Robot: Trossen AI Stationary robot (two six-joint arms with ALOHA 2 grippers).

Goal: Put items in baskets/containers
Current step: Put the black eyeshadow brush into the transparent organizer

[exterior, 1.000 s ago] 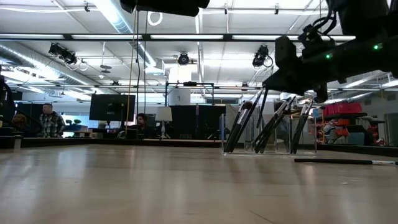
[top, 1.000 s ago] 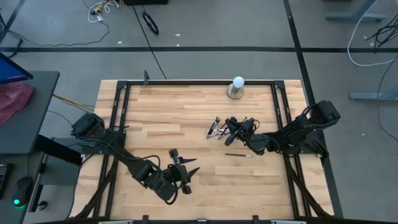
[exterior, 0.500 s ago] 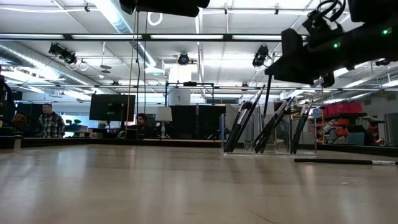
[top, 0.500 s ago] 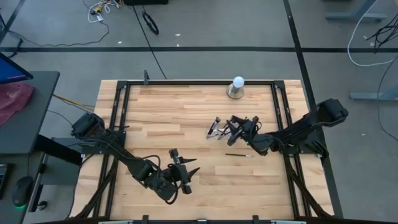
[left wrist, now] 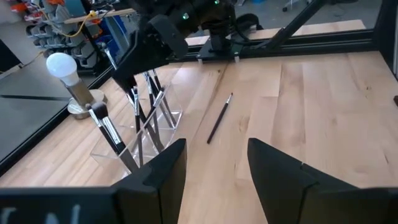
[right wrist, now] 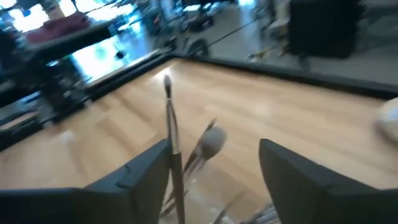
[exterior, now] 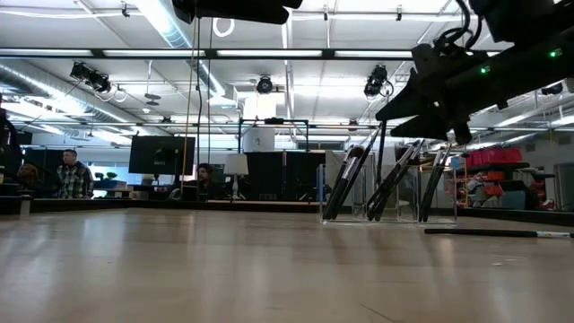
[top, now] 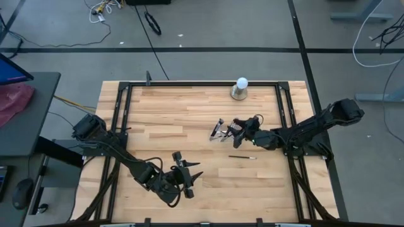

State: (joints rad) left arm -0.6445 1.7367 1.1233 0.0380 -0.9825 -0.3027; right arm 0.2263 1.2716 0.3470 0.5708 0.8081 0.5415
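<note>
High view: over the last second the right arm has shifted, its elbow swinging farther out past the bench's right edge while the right end effector (top: 240, 128) has stayed over the clear plastic holder (top: 221, 131) at mid-bench. That reads as a delivery in progress: a brush being let go in the holder. One thin dark brush (top: 242, 157) lies alone on the wood just nearer than the holder, so by my reckoning at least that one is left to collect. The left end effector (top: 185, 176) waits near the front of the bench, well apart from the holder, fingers spread and empty. A white ball on a grey base (top: 240, 87) stands at the far edge.

Low view: the holder (exterior: 387, 188) carries several brushes leaning at a slant, and the right arm's dark bulk hangs directly above them. The loose brush (exterior: 489, 233) lies flat to the right.

Left wrist view: the left end effector (left wrist: 216, 167) is released, nothing between its fingers. Beyond it the holder (left wrist: 138, 132) bristles with upright brushes, the right end effector (left wrist: 138, 59) above them, the stray brush (left wrist: 219, 117) just beside.

Right wrist view: the right end effector (right wrist: 214, 177) looks parted; a slim brush (right wrist: 170, 127) stands along one finger, no longer gripped.
</note>
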